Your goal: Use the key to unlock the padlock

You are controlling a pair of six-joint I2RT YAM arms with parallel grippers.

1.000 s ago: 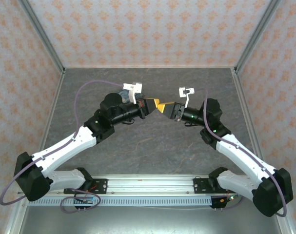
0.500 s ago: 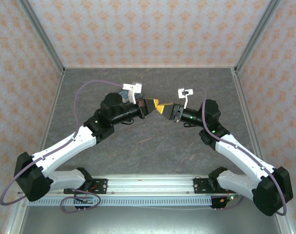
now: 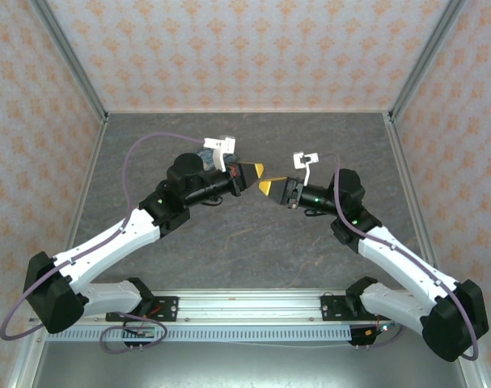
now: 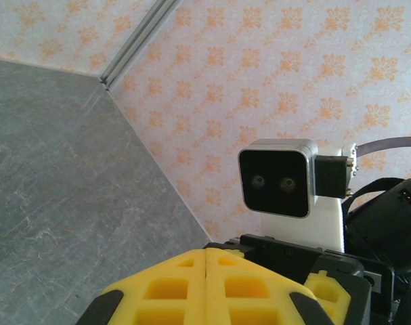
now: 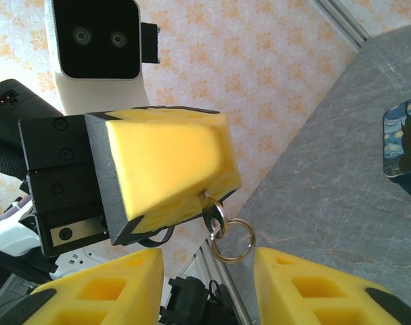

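Seen from above, two white and black robot arms reach in over a dark grey stone-look table (image 3: pixel 253 250) and meet nose to nose near its middle. The left gripper (image 3: pixel 256 170) has its yellow fingers pressed flat together, tips pointing towards the other arm. The right gripper (image 3: pixel 263 187) sits just beside the left gripper's tip, a little nearer the arm bases and not touching it.

In the right wrist view the left gripper is seen close up, its two yellow pads shut into one wedge. The key (image 5: pixel 209 204) is pinched at the very tip of that wedge. Just a small dark metal end pokes out, so its shape is hard to make out. A silvery key ring (image 5: pixel 251 238) hangs loose from that end, just below the left gripper's tip. The right gripper's own fingers (image 5: pixel 117 288) are spread wide apart with nothing held, and the ring dangles just above the gap between them.

A blue-and-yellow starry-print box (image 5: pixel 403 143) lies flat on the table, well beyond the left gripper.

The left wrist view shows the left gripper's pads meeting along a closed seam, with the right arm's wrist camera (image 4: pixel 276 177) facing it from just beyond. Orange-patterned walls (image 3: pixel 253 56) stand behind the left gripper.
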